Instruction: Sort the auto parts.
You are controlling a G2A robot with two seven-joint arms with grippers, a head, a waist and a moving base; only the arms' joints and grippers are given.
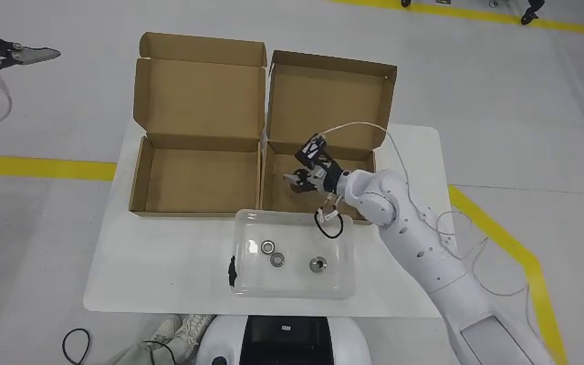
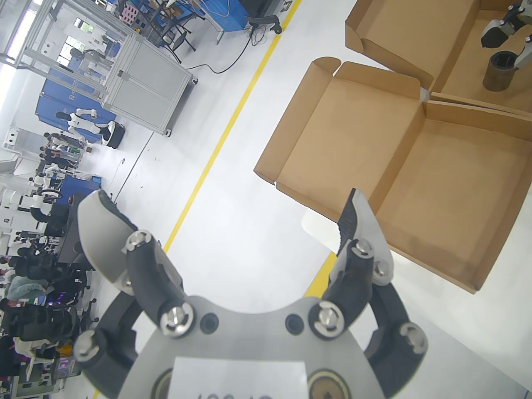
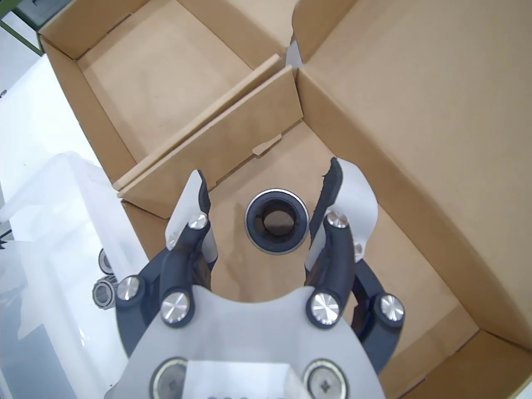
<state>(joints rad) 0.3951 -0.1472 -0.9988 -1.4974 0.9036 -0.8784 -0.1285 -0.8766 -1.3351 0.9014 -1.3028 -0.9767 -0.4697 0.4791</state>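
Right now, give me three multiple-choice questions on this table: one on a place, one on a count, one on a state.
1. Where is the dark cylindrical part? A. In the clear bin. B. In a cardboard box. C. On a shelf.
2. How many cardboard boxes are on the table? A. One. B. Two. C. Three.
3. How is the right gripper? A. Open, holding nothing. B. Shut on the part. C. Shut on nothing.

1 B: it stands upright on the box floor, outside the clear bin.
2 B: that box and the empty box sit side by side.
3 A: its fingers are spread wider than the part, not clamped on it.
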